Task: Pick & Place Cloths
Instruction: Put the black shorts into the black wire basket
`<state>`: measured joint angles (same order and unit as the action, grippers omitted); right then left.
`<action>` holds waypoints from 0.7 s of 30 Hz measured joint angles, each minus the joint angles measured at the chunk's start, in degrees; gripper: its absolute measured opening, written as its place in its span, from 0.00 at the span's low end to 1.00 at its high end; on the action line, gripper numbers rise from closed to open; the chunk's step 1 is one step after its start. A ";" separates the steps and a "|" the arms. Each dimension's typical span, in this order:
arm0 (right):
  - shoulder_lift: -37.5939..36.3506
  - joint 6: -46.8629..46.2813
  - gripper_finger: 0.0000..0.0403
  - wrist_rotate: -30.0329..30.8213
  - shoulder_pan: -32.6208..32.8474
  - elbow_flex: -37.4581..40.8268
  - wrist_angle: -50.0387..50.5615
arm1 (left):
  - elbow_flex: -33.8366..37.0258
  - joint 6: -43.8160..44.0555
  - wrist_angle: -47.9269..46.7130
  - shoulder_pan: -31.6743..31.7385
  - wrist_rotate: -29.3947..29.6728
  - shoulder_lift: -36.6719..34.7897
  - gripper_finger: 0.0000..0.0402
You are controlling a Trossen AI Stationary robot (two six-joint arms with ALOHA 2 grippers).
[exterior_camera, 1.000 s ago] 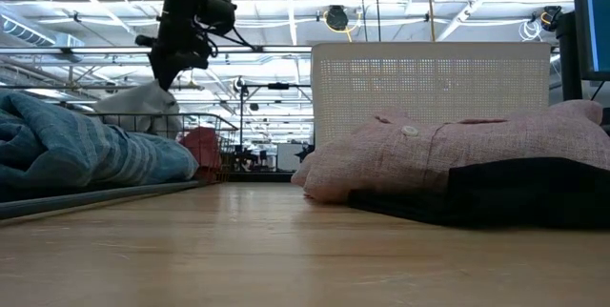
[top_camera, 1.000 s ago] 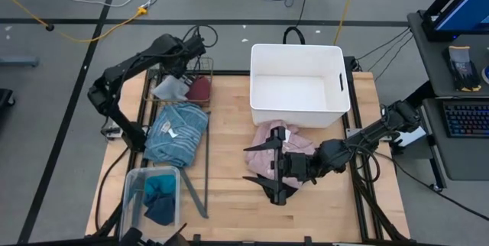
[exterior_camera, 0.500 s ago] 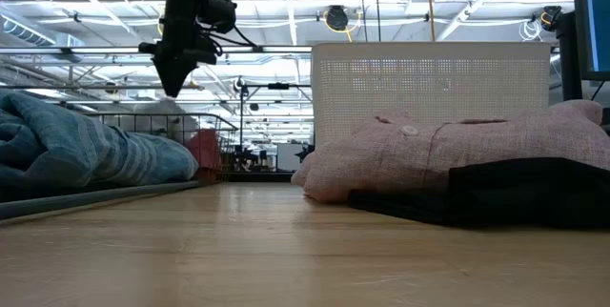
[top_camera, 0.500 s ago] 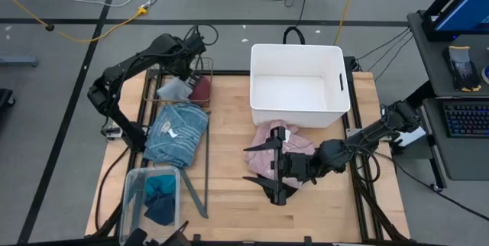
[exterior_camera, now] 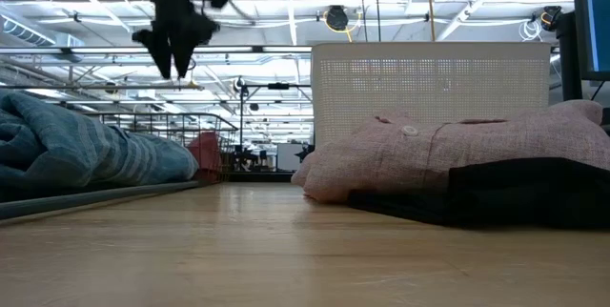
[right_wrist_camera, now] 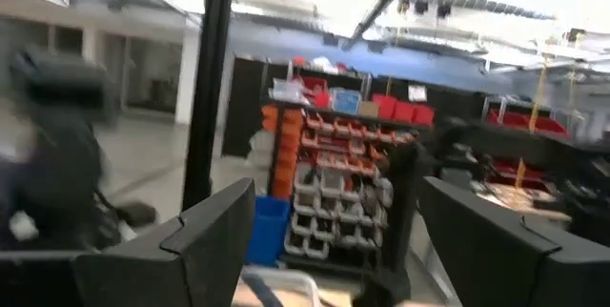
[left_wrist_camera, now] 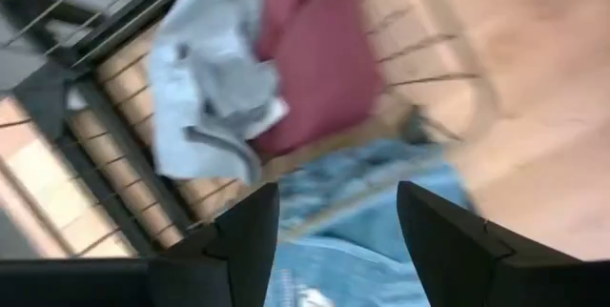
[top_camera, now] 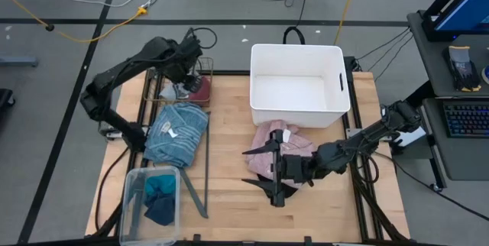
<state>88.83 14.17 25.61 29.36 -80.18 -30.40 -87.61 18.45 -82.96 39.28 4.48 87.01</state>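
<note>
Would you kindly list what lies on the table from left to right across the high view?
clear bin → blue striped top → pink shirt → white tub

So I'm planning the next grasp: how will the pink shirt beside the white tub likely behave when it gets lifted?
The pink shirt lies crumpled in soft folds, so it will probably droop and hang from whichever part is pinched. Its rumpled heap in the low view suggests light, limp fabric that could unfold as it rises. It touches the white tub and partly covers a dark cloth, so that one might drag along.
</note>
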 joint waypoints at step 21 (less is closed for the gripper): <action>-0.43 -21.02 0.73 10.37 7.16 0.04 25.60 | 0.00 5.41 23.32 -36.10 0.24 -19.57 0.02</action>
<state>88.40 -6.85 35.98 36.52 -80.14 -4.80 -87.61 23.86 -59.64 3.17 4.72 67.44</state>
